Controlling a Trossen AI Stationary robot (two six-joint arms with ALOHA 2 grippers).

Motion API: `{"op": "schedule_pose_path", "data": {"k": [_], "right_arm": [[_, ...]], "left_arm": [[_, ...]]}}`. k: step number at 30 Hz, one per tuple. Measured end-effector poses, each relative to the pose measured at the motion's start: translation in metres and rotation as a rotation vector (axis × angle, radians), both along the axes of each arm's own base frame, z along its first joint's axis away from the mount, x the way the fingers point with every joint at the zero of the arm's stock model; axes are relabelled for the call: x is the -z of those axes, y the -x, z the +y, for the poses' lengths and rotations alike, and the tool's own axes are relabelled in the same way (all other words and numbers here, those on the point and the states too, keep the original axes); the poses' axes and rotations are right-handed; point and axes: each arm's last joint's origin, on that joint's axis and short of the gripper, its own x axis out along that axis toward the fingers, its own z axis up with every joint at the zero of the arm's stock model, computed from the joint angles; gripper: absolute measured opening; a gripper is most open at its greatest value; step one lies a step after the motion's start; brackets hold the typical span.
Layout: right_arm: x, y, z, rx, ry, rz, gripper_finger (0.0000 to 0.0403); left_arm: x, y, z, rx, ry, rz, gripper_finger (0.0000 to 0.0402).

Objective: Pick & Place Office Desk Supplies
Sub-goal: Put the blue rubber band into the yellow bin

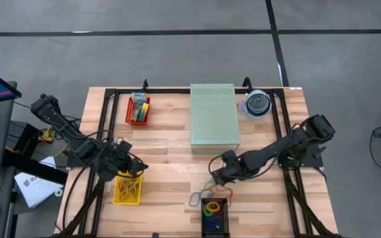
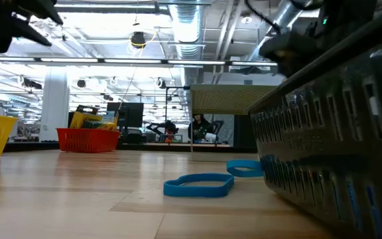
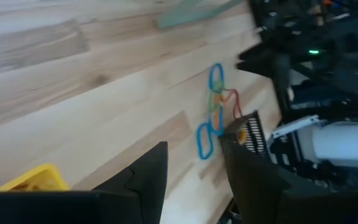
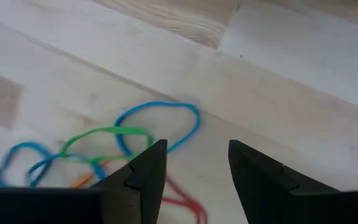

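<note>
On the table's left, the left gripper (image 1: 139,170) hangs over the yellow basket (image 1: 127,192), which holds a tangle of thin bands; its dark fingers (image 3: 146,180) stand spread with nothing between them. Behind it, near the far edge, a red basket (image 1: 137,110) carries the crayon boxes (image 1: 138,102), yellow and green, with their long sides running from the far edge toward the near one.

At the middle sits the pale green perforated box (image 1: 213,117). In front of it, loose rubber bands (image 1: 207,190) lie flat on the bare wood (image 1: 170,158) in a short overlapping chain: thin loops of blue (image 4: 160,121), green (image 4: 104,134), orange and red. The blue loop (image 2: 199,186) nearest the front is a stretched oval. Just beside them, at the near edge, a black perforated bin (image 1: 215,217) holds more coloured loops.

The right gripper (image 1: 218,177) hovers low above the chain, fingers (image 4: 145,171) parted and holding nothing. A clear disc case (image 1: 257,104) stands at the far right corner.
</note>
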Motion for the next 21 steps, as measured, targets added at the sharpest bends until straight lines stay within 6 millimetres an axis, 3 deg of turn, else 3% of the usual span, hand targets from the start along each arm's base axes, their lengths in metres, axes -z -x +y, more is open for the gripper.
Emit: {"op": "schedule_pose_path", "data": {"k": [7,21], "right_arm": [[0.037,-0.013,0.008,-0.056,-0.026,0.067,0.0168],[0.04,-0.017,0.0,-0.024,-0.009,0.073,0.0162]], "left_arm": [[-0.005,-0.005,-0.003,0.024,-0.016,-0.061,0.0154],[-0.007,-0.006,-0.004,0.022,0.004,-0.086,0.0154]]}}
